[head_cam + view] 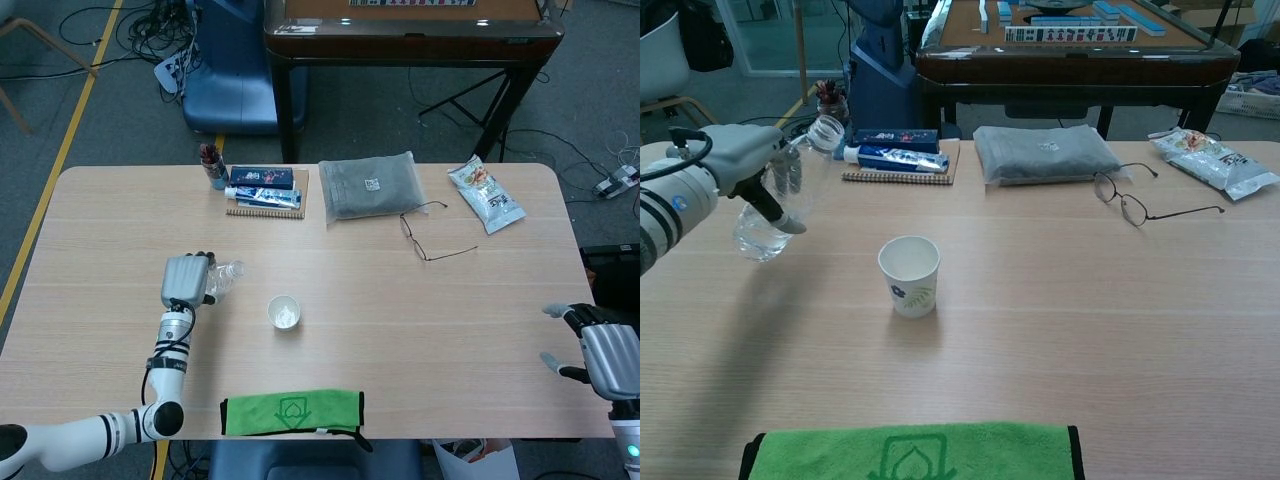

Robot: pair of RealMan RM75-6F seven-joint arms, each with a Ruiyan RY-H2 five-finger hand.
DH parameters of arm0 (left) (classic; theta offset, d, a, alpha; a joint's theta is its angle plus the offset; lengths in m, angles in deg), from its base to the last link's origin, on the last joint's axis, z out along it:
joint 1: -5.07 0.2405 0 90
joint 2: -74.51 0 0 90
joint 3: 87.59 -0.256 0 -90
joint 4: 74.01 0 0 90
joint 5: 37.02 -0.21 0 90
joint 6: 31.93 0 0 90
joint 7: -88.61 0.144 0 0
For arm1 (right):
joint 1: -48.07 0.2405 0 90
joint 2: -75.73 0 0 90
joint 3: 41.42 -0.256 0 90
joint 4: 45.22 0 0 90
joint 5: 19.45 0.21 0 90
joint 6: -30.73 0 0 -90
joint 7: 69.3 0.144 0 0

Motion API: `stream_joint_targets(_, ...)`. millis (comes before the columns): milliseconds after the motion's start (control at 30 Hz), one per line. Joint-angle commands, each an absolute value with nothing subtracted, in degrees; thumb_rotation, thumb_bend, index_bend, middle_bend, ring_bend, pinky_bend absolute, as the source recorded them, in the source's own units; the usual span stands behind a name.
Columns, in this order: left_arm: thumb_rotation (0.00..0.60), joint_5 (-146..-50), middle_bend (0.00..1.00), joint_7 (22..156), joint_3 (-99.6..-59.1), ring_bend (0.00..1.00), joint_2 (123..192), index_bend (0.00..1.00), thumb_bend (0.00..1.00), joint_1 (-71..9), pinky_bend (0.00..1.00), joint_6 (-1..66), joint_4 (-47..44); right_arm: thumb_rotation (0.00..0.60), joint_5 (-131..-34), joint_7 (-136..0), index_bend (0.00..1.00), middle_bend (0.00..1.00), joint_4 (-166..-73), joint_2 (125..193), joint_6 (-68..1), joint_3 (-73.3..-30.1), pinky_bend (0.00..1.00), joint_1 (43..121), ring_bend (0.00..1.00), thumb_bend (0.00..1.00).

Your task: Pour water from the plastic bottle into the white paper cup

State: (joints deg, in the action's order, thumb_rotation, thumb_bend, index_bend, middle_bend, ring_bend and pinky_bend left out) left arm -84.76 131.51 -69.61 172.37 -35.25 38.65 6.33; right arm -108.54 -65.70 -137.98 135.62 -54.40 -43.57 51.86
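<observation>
Pouring looked mostly finished, judging by the layout: the left hand [740, 160] grasped the plastic bottle [780, 195] well to the left of the white paper cup [909, 275], its neck tilted up and away and a little water pooled at its base. The cup stood upright on the table [420, 330], apart from the bottle. Setting the bottle down seemed to be what remained. The right hand [600, 355] hung at the table's near right corner, fingers spread, holding nothing. Whether the cup held water was hard to make out, and no bottle cap could be seen.
</observation>
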Motion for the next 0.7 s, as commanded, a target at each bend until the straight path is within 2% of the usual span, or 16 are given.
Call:
stream_joint_targets(33,0.6,-87.7,0.58,121.8,-67.5,0.51,170.6,0.61,0.08,-32.4,0.64,39.7,5.8,0.6,-108.5,-65.9,0.35,0.39,-137.9,135.7,-54.2,-43.5,0.52,51.9,0.32,0.07)
stream_joint_targets(300,0.6,-88.2,0.58,110.1,-65.8,0.51,170.3,0.61,0.08,-29.1,0.64,40.3,2.7,0.6,-108.4,-66.3,0.35,0.39,-137.7,136.1,-53.5,-43.3,0.52,52.2,0.32,0.08)
stream_joint_targets(700,0.6,-89.0,0.58,96.4,-65.9,0.51,170.7,0.61,0.08,-24.9,0.64,38.1,-1.4,0.6,-108.1,-66.7,0.35,0.39,-137.5,136.5,-52.9,-43.2,0.52,52.4,0.32,0.07)
